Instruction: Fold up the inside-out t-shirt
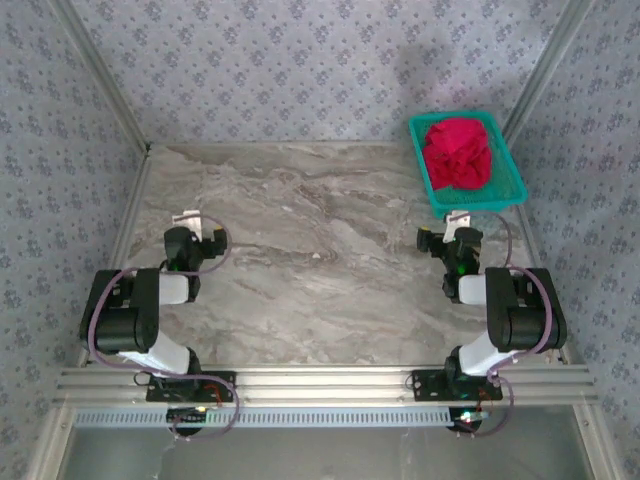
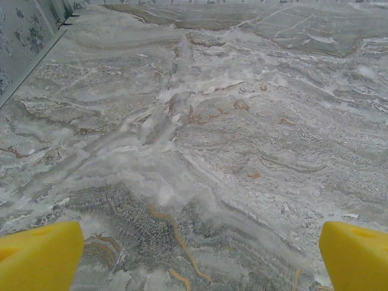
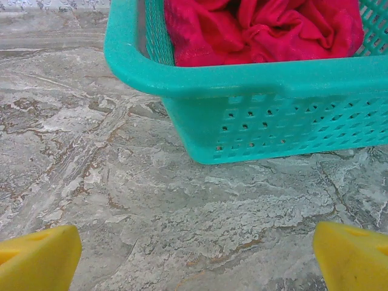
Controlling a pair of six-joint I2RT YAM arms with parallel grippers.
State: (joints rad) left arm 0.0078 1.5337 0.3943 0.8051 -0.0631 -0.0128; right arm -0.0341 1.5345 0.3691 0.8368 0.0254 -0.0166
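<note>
Yellow fingertips (image 3: pixel 37 259) of the right gripper (image 3: pixel 195 259) sit at the bottom corners of the right wrist view, spread wide with bare marbled table (image 3: pixel 151 182) between them; this gripper is released and grasps nothing. Just beyond it stands the teal mesh basket (image 3: pixel 242 76), its near wall facing the fingertips, close to them but not touched. Inside the basket lies the t-shirt (image 3: pixel 260 27), bright red and crumpled into a heap that rises above the rim. Seen from above, the basket sits slightly skewed at the far right corner of the table, with the right arm (image 1: pixel 510 310) on its near side and that arm's gripper pointing toward it. The left gripper (image 2: pixel 195 257) is well apart from the basket, across the table to its left, and is likewise released: its yellow pads (image 2: pixel 39 257) stand wide at both lower corners of the left wrist view over grey-and-white veined stone, holding nothing. An aluminium rail (image 1: pixel 320 382) carrying both arms runs along the table edge farthest from the basket, and flower-patterned walls (image 1: pixel 300 60) rise just behind the basket
</note>
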